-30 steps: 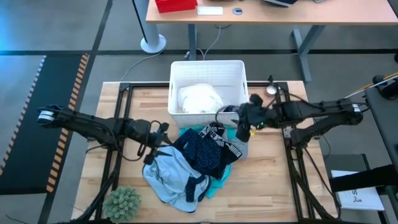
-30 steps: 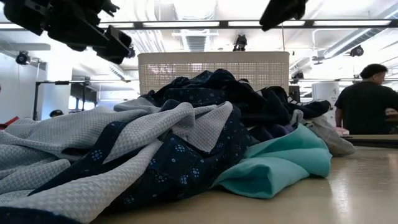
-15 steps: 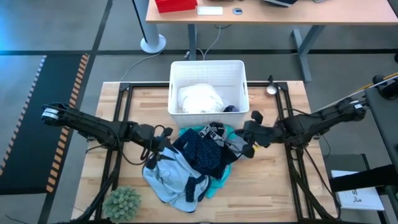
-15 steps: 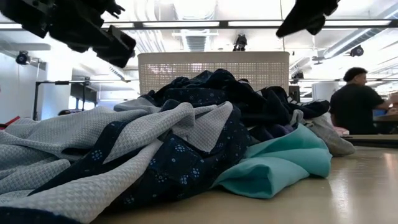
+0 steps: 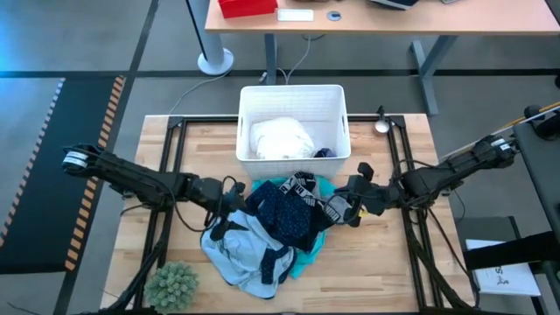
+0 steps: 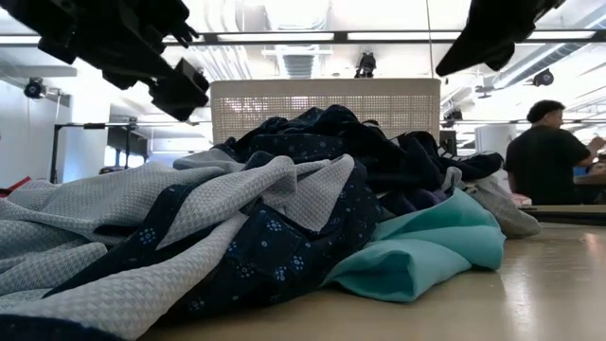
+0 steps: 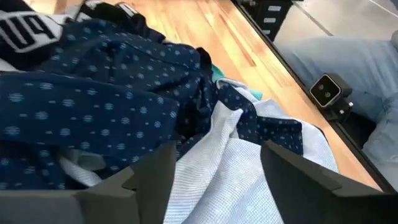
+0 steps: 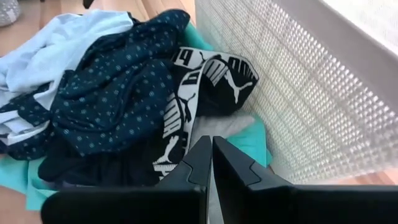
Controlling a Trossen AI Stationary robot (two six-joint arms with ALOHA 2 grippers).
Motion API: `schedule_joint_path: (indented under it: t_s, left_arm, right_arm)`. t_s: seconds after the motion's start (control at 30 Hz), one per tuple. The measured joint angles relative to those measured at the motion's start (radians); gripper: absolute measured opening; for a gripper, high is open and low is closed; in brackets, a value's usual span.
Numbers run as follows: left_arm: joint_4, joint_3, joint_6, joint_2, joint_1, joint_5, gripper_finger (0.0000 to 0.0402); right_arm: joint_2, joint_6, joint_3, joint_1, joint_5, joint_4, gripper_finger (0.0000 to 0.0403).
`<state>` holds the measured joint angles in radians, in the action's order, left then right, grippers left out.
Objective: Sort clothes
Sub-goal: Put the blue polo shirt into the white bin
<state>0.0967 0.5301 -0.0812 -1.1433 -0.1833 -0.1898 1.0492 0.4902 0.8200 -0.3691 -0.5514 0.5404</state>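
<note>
The clothes lie in a heap (image 5: 276,229) on the wooden table, in front of the white slotted basket (image 5: 293,96). The heap holds a light blue garment (image 5: 234,247), a navy patterned one (image 7: 74,93), a black one with a white-lettered waistband (image 8: 186,99), and turquoise (image 6: 426,248) and grey cloth. A white garment (image 5: 280,138) and a small dark piece (image 5: 325,153) lie in the basket. My left gripper (image 7: 214,180) hangs open just above the heap's left side, over the light blue cloth. My right gripper (image 8: 211,158) is shut above the heap's right side, near the waistband.
A fuzzy green ball (image 5: 172,284) sits at the table's near left corner. A small round metal thing (image 5: 382,127) lies right of the basket. Bare wood shows right of the heap (image 5: 376,262). A person (image 6: 547,152) stands in the room beyond the table.
My right gripper has come away from the basket's front right corner, toward the table's near edge and down, and is now over the heap's right side. My left gripper has moved a little toward the heap and lower. The clothes have not moved.
</note>
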Motion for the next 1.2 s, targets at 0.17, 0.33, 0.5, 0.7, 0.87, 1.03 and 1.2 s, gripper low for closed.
schedule_joint_path:
  t_s: [0.17,0.33,0.5,0.7,0.87,1.03,1.2]
  left_arm:
    - [0.02,0.0,0.05,-0.066,-0.02,0.001,0.0258]
    - [0.038,0.0,0.071,-0.121,-0.024,0.024,0.0258]
    - [0.044,-0.001,0.08,-0.16,-0.026,0.025,0.0245]
    - [0.063,-0.001,0.093,-0.203,-0.026,0.028,0.0239]
    - [0.111,-0.002,0.099,-0.225,-0.026,0.061,0.0249]
    - [0.111,0.013,0.098,-0.219,-0.026,0.061,0.0253]
    - [0.109,0.046,0.086,-0.215,-0.027,0.061,0.0245]
  right_arm:
    - [0.0,0.013,-0.007,-0.003,0.0,-0.001,0.0]
    - [0.001,0.017,-0.007,-0.012,-0.001,-0.003,0.0]
    - [0.001,0.025,-0.007,-0.013,-0.001,-0.004,0.0]
    - [0.001,0.026,-0.008,-0.013,-0.001,-0.006,0.0]
    - [0.001,0.026,-0.007,-0.013,-0.001,-0.007,0.0]
    - [0.001,0.005,-0.008,-0.013,0.0,-0.028,0.0]
    - [0.001,-0.069,-0.007,-0.013,0.028,-0.052,0.0]
